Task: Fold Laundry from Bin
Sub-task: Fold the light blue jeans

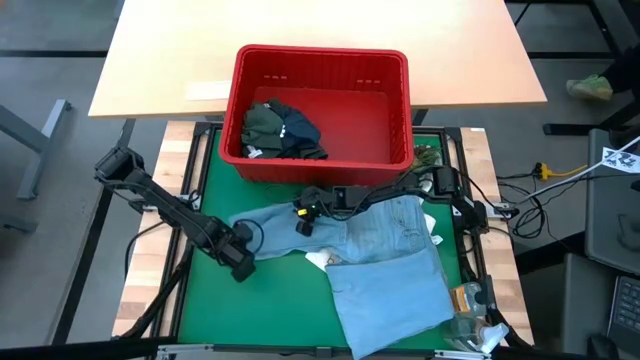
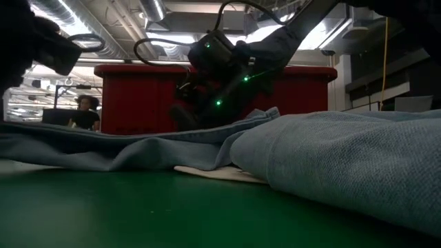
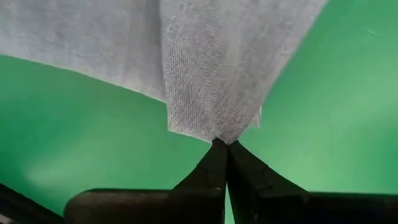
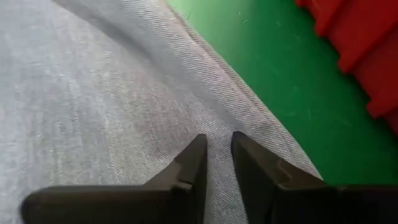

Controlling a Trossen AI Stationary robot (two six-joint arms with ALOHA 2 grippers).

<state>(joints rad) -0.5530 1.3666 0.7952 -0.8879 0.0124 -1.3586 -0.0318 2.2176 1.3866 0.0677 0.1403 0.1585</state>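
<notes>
Left gripper (image 3: pixel 222 144) is clamped on a corner of the light blue jeans (image 1: pixel 385 265); right gripper (image 4: pixel 216 152) stands narrow, fingers pressing the jeans' upper edge beside the red bin (image 1: pixel 398 158). Recommend securing both grips before pulling the cloth taut across the green mat (image 1: pixel 270 305)

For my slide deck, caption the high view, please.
Left gripper pinches the blue jeans spread on the green mat; right gripper presses their far edge beside the red bin.
</notes>
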